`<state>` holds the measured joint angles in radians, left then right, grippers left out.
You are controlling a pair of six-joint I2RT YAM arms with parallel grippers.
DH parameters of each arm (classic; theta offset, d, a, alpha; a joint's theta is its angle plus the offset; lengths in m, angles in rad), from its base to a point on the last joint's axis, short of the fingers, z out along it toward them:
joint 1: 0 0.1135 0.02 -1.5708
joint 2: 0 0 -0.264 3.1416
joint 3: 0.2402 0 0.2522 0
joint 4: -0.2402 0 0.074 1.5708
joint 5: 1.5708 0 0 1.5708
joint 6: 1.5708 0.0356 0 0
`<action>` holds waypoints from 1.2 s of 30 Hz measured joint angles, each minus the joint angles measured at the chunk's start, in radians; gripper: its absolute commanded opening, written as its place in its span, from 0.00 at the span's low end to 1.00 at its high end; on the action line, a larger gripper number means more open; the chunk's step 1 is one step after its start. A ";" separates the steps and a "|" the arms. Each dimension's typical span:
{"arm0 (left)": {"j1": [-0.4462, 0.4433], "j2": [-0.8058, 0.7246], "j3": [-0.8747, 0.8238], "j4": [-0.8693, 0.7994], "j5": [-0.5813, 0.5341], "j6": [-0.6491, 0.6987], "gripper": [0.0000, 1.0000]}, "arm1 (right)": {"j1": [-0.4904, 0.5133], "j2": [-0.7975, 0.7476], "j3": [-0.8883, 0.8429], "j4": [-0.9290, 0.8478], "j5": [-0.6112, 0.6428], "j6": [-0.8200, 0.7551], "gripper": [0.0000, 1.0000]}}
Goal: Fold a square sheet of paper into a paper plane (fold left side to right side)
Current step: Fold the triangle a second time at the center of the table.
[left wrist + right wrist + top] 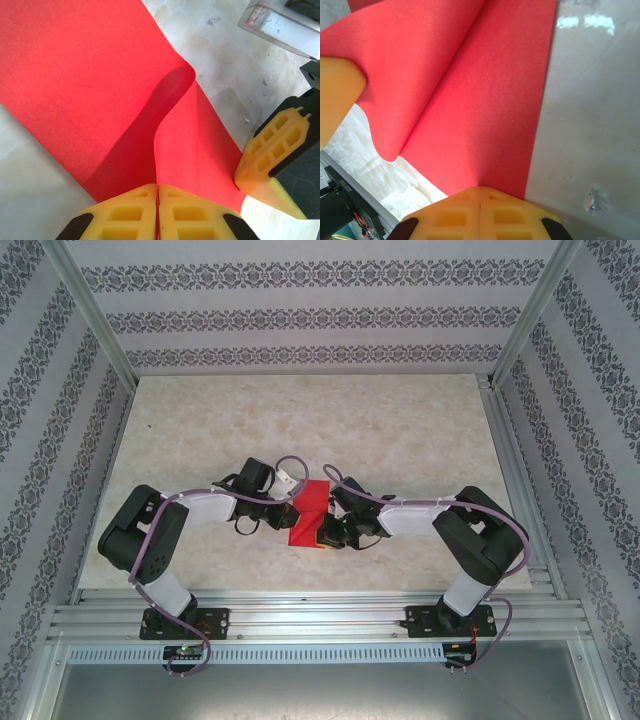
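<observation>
We had a marbled tabletop (400, 430) boxed in by patterned wallpaper walls (300, 315), with the square sheet of paper (308, 512) near centre between both arms. Up close, the left gripper (158, 187) was clamped on a lifted red flap. The right gripper (480, 190) sat fully closed at the sheet's edge; pinching or pressing, we couldn't tell.

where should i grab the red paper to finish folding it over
Probably pinch the red paper at its raised, curled edge, coming in low along the table from the curl's open side. That edge stands clear of the surface, leaving room underneath; the rest lies flat.
</observation>
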<state>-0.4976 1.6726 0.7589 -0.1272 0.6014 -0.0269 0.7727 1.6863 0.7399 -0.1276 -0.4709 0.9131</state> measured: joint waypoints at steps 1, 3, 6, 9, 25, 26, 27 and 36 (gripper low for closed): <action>0.000 0.004 0.000 0.000 0.000 0.000 0.08 | 0.000 0.000 0.000 0.000 0.000 0.000 0.01; 0.000 0.014 0.002 0.000 0.000 0.000 0.08 | 0.000 0.000 0.000 0.000 0.000 0.000 0.01; 0.000 0.023 0.002 0.003 0.000 0.000 0.08 | 0.000 0.000 0.001 -0.003 0.000 0.000 0.01; 0.000 0.025 0.008 0.003 -0.001 0.000 0.08 | 0.000 0.001 0.003 -0.008 0.001 -0.003 0.01; 0.000 0.042 0.043 -0.002 0.000 0.019 0.08 | 0.006 0.001 0.018 -0.040 0.019 -0.026 0.01; 0.000 0.043 0.043 -0.002 -0.001 0.020 0.08 | 0.006 0.001 0.018 -0.040 0.019 -0.026 0.01; 0.000 0.046 0.043 -0.002 -0.001 0.020 0.08 | 0.006 0.001 0.018 -0.040 0.020 -0.026 0.01; 0.000 0.074 0.043 -0.001 -0.002 0.020 0.08 | 0.006 0.001 0.018 -0.040 0.020 -0.026 0.01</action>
<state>-0.4976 1.7466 0.8017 -0.1284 0.5991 -0.0071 0.7792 1.6871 0.7578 -0.1680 -0.4507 0.8875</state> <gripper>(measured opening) 0.084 0.047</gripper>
